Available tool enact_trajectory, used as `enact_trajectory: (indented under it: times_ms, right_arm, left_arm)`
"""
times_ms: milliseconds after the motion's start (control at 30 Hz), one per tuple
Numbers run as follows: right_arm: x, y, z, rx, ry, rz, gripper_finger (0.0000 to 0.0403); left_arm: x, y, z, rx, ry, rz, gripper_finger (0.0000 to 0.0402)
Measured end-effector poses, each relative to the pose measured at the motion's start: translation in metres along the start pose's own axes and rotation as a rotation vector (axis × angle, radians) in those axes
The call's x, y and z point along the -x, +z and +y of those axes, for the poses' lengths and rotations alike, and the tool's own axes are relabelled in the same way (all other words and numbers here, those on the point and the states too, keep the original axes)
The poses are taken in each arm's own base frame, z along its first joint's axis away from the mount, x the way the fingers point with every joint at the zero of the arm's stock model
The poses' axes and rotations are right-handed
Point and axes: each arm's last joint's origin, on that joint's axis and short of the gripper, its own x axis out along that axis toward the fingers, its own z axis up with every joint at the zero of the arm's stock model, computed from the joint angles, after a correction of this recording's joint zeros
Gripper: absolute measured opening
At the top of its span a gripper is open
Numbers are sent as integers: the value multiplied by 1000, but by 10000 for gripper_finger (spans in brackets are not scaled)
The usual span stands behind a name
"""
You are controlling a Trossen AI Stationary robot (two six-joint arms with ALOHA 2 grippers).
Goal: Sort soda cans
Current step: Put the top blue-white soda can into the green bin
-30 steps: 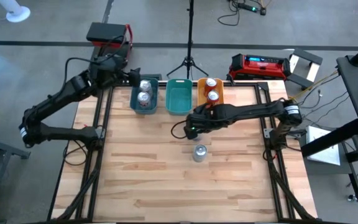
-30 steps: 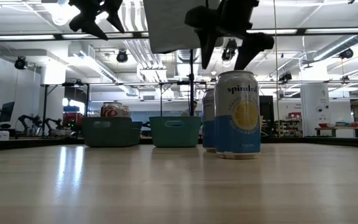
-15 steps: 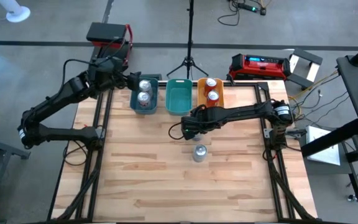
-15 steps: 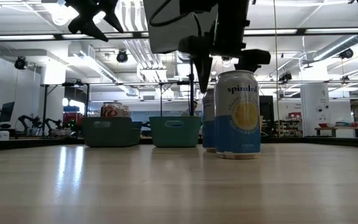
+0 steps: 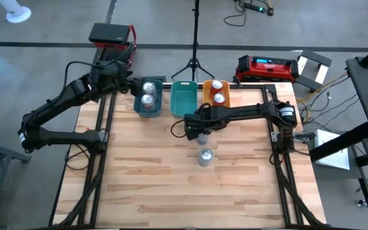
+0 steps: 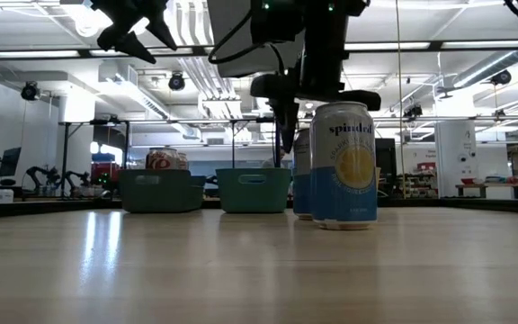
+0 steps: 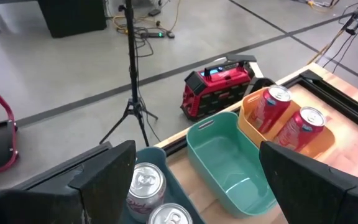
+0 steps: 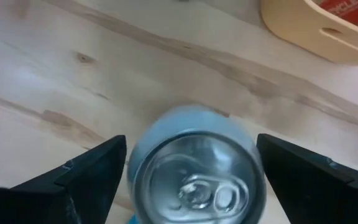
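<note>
Two silver-grey soda cans stand upright on the table: a near one [image 5: 204, 156] [image 6: 343, 166] and a farther one [image 8: 196, 177] [image 6: 301, 175]. My right gripper [image 5: 197, 130] [image 8: 191, 144] hangs open above the farther can, pointing down, one finger on each side of its silver top and apart from it. Two more silver cans [image 5: 148, 94] [image 7: 146, 184] stand in the dark teal bin [image 5: 137, 105]. Two red cans [image 5: 218, 91] [image 7: 288, 115] stand in the orange bin [image 5: 207, 99]. My left gripper [image 5: 133, 86] [image 7: 197, 149] waits open, raised beside the dark teal bin.
A lighter teal bin [image 5: 184, 101] [image 7: 229, 163] sits between the other two at the table's far edge, with nothing in it. Bare wood stretches over the near half of the table [image 5: 171, 191]. A tripod and a red case stand on the floor beyond the table.
My right gripper has come down and shifted slightly toward the table's left, ending over the farther standing can with its fingers around the can's top. The cans have stayed where they were.
</note>
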Motion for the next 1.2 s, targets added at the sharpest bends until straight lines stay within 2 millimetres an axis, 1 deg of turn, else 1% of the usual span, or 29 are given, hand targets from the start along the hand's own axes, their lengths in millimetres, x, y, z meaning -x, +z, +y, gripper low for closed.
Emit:
enact_trajectory:
  times_ms: [133,300,600,900,1100,1200]
  right_arm:
    - [-2,1,-1,-3,7,22,335]
    - [-3,-1,-2,2,5,29,332]
    - [-25,-5,2,18,-38,67,331]
    - [-25,-5,2,22,-36,66,329]
    - [-24,-5,2,35,-32,64,298]
    - [-21,-6,2,37,-28,65,293]
  left_arm:
    - [1,0,0,-1,-3,-1,327]
    - [1,0,0,-11,-4,-1,327]
    - [1,-1,0,-14,-3,2,327]
    - [3,-3,1,-21,4,25,327]
    - [3,-3,1,-21,4,25,327]
    - [6,-3,1,-7,-20,27,327]
